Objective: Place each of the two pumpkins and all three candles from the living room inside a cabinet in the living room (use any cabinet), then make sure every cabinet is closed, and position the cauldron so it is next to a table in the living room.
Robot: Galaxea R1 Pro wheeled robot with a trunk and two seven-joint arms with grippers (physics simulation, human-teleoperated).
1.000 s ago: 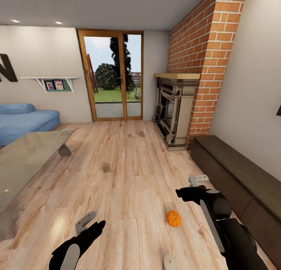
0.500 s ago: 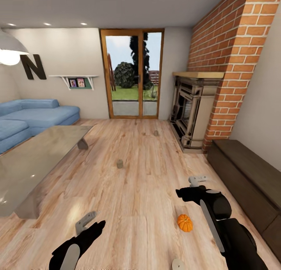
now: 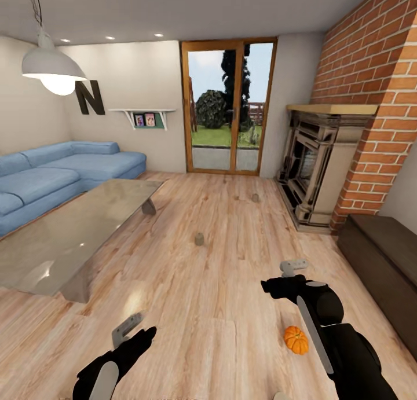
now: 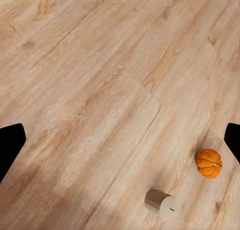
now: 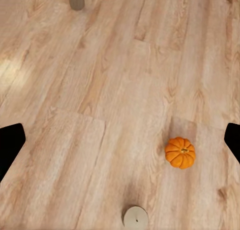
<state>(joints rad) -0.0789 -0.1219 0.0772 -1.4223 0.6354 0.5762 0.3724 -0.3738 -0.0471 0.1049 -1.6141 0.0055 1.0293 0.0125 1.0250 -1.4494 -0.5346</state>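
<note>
On wood floor, orange pumpkin (image 3: 296, 340), tan candle (image 3: 198, 238) well apart

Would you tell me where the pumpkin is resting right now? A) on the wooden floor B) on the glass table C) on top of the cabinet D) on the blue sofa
A: the pumpkin sits on the bare plank floor, beside the right arm and apart from the cabinet.

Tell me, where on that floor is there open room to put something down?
The widest bare stretch of wooden floor lies between the glass coffee table, the small orange pumpkin and the stubby tan candle. It is tighter by the robot's right arm, between the pumpkin and the dark brown cabinet.
</note>
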